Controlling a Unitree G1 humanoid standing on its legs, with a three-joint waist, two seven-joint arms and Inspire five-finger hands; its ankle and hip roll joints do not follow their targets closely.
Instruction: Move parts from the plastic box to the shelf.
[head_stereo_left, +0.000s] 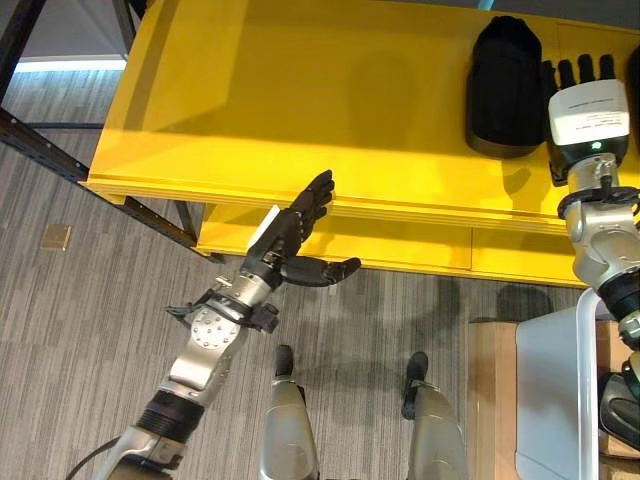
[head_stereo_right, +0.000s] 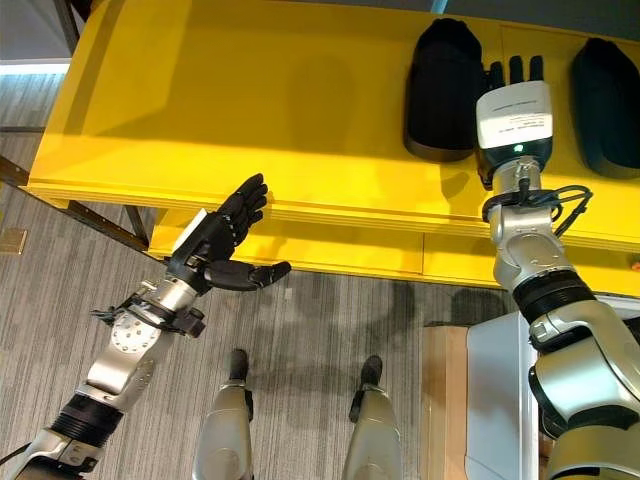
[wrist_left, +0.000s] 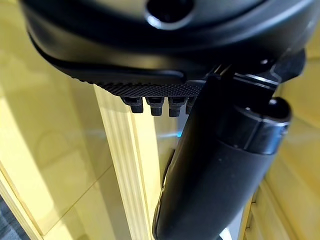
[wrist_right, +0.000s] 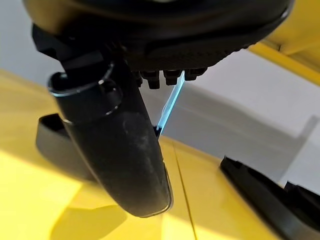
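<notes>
We look down on a yellow shelf (head_stereo_left: 300, 100) whose near edge runs across the scene, with a lower yellow board (head_stereo_left: 400, 245) showing just beneath and behind that edge. Our left hand (head_stereo_left: 300, 235) hovers in front of the near edge, over the grey carpet floor (head_stereo_left: 90, 330), fingers straight and spread, thumb standing out to the right, holding nothing. Its fingertips reach up to the edge of the shelf. The whole left half of the shelf top is bare yellow, wide room for setting things down.

Our right hand (head_stereo_right: 510, 85) lies flat out over the shelf top on the right, fingers straight and pointing far, nothing in its grasp. Just left of it rests a black part (head_stereo_right: 443, 90), close beside the fingers; we cannot tell whether they touch. Another black part (head_stereo_right: 605, 95) lies just right of the hand, so the hand sits in the narrow gap between the two.

At the near right, the plastic box (head_stereo_left: 550, 400) stands with its pale rim showing, beside a brown cardboard box.
</notes>
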